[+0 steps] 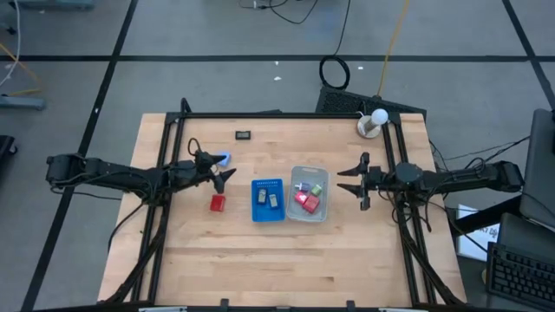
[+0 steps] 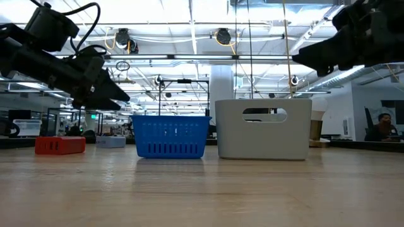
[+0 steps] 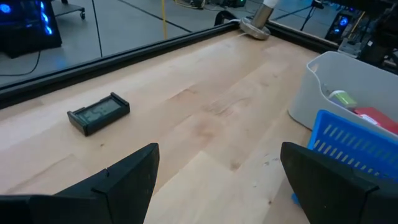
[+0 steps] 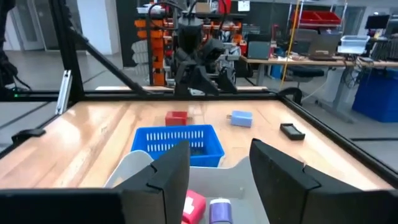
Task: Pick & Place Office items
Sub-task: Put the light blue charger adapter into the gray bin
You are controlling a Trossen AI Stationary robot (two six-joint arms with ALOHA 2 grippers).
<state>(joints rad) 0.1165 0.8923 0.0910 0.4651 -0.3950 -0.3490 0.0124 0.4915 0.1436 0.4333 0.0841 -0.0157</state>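
In the high view my left gripper hovers open above the table, left of the blue ribbed tray. A pale blue block lies right beside its fingers, a red block lies nearer, and a black flat rectangle lies farther off. The left wrist view shows that rectangle flat on the wood beyond my open fingers. My right gripper is open and raised, just right of the clear tray, which holds red, green and pale pieces. Dark pieces lie in the blue tray.
A white round stand sits at the far right corner. Black frame rails run along the table's far and side edges. Bare wood stretches across the near half. The two trays stand side by side mid-table.
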